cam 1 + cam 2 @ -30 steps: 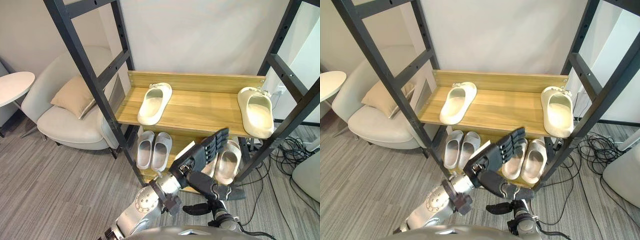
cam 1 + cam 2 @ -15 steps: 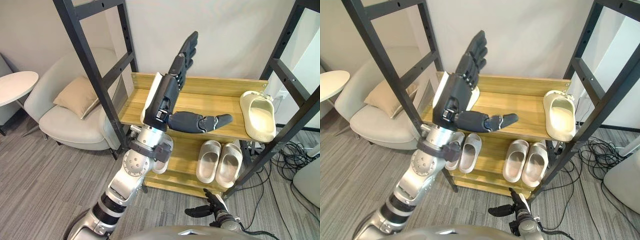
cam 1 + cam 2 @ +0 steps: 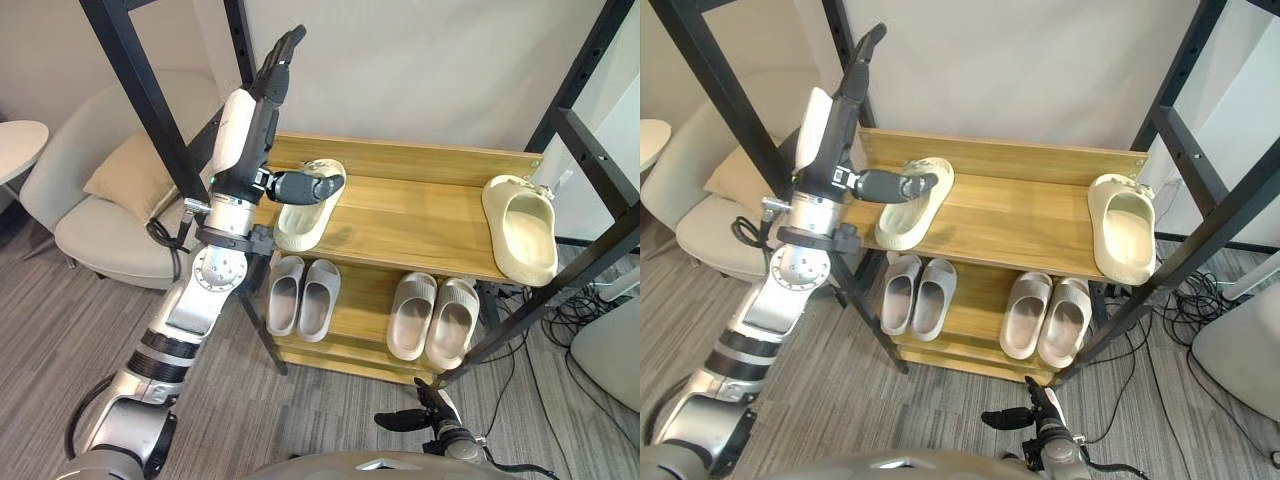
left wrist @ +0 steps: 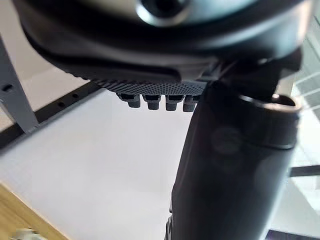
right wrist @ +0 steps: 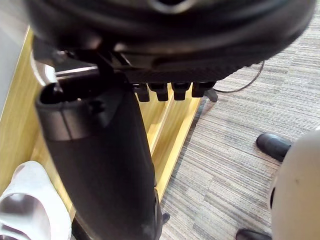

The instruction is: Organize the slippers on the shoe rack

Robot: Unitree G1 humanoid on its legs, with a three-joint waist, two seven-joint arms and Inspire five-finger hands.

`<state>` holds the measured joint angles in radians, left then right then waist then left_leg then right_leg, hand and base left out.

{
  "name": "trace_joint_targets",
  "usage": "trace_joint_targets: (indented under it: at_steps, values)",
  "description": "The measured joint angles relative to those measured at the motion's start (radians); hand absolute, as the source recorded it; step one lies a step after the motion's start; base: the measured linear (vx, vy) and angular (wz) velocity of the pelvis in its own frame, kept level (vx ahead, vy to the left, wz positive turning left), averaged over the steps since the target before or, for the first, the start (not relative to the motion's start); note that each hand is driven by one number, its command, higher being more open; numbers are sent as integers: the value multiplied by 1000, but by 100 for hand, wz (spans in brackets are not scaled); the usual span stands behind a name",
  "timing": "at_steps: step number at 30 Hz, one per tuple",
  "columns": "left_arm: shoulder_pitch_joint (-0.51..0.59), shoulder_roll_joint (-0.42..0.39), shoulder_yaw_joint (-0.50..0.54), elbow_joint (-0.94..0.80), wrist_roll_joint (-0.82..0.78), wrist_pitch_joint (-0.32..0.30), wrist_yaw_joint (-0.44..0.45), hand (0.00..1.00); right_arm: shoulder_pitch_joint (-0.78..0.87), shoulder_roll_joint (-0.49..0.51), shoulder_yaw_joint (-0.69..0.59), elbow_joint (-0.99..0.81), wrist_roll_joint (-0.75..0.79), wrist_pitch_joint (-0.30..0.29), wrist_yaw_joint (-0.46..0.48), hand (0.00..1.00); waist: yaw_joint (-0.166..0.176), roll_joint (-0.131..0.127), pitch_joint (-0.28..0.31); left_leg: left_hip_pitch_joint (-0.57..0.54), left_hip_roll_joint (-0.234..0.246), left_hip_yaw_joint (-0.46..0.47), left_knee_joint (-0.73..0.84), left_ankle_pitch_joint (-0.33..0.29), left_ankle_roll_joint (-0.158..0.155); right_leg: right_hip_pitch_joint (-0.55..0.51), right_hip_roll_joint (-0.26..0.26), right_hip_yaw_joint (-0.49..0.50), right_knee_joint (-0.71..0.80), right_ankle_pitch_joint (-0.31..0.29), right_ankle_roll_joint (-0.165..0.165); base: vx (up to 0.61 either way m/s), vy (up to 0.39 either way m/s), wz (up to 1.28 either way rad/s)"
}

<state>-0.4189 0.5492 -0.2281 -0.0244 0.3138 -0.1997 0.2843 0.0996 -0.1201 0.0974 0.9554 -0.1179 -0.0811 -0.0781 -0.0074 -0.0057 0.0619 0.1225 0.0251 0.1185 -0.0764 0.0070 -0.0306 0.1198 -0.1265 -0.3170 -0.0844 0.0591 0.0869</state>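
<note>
The left hand (image 3: 243, 130) is being held upright beside the shoe rack (image 3: 410, 215), fingers (image 3: 280, 55) straight and apart. Its thumb is being stretched over the far end of the left cream slipper (image 3: 308, 215), and nothing is being gripped. The right cream slipper (image 3: 520, 228) is lying well apart, at the same shelf's other end. The right hand (image 3: 418, 418) is being kept low, fingers relaxed and apart. The slippers are being judged light, soft and springy foam, best pinched across the upper band, thumb inside, so that nothing is being squashed.
</note>
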Motion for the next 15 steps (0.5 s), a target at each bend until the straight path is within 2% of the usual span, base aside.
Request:
trace_joint_targets:
  at_steps: [6, 15]
  values:
    - [1, 53, 9, 96, 136, 49, 21, 100, -1, 0, -1, 0, 0, -1, -1, 100, 0, -2, 3, -4, 6, 14, -2, -3, -4, -14, 7, 16, -1, 0, -2, -29, -3, -7]
    - [1, 55, 19, 157, 232, 74, 22, 100, -2, 0, -21, 3, 0, -3, -14, 100, -10, -5, 5, -20, 7, 20, -8, -3, -5, -36, 9, 21, 0, 0, -2, -2, -1, -1]
